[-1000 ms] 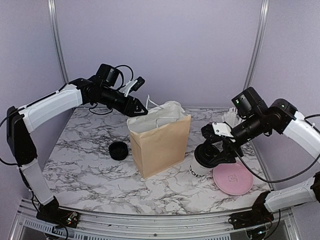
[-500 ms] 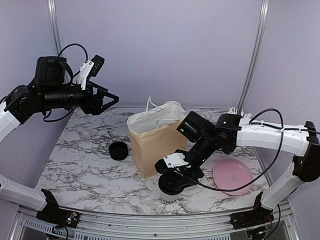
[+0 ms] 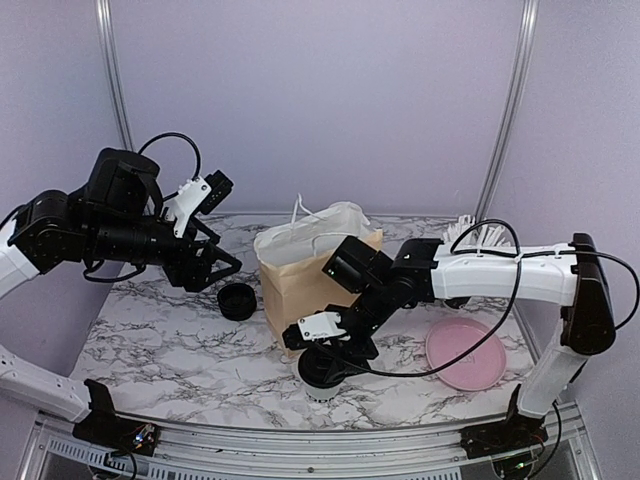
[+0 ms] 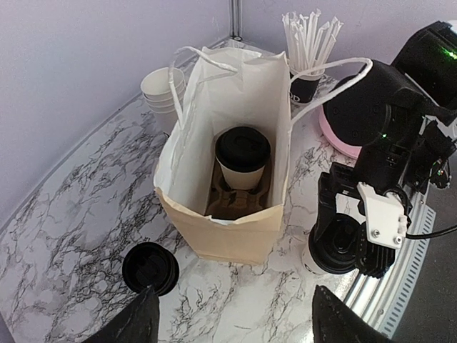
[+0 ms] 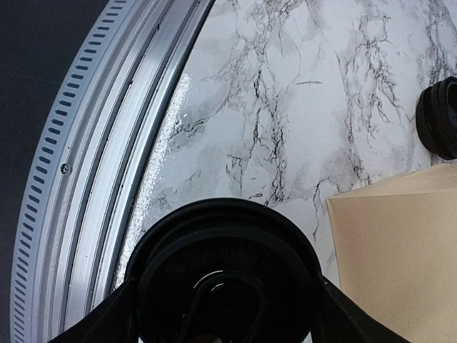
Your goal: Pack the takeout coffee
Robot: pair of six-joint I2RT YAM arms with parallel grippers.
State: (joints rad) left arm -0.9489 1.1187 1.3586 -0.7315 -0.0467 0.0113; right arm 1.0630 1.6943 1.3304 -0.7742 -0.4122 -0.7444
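**At the table's near edge: cup held low, bag unsupported**

In front of the tan paper bag with white cord handles (image 4: pixel 221 239), close to the metal rail (image 5: pixel 107 179) at the table's near edge, the white paper cup with a black plastic lid (image 4: pixel 335 249) is clasped by the right gripper (image 5: pixel 225 314). The gripper's fingers are closed on the cup from both sides near the lid. Whether the cup rests on the marble top (image 4: pixel 71 236) or hangs just above it cannot be told. A second lidded cup (image 4: pixel 243 150) is seated in the brown cardboard carrier (image 4: pixel 239 204) at the bottom of the bag, with an apparently free socket in front of it.

The left gripper (image 4: pixel 235 325) is held off to the left of the bag, well apart from it. Its fingers are spread wide with nothing between them, so the bag is steadied by nothing.

Several failures are judged possible. If the cup is raised too little, the bag's front wall could be struck and the bag pushed back or toppled. The handles, arched over the mouth, could be snagged by the descending fingers. The seated cup could be knocked if the free socket is missed. Were the grip loosened here, the cup could be lost over the rail. If the cup is squeezed too near the lid, the lid could be popped off.
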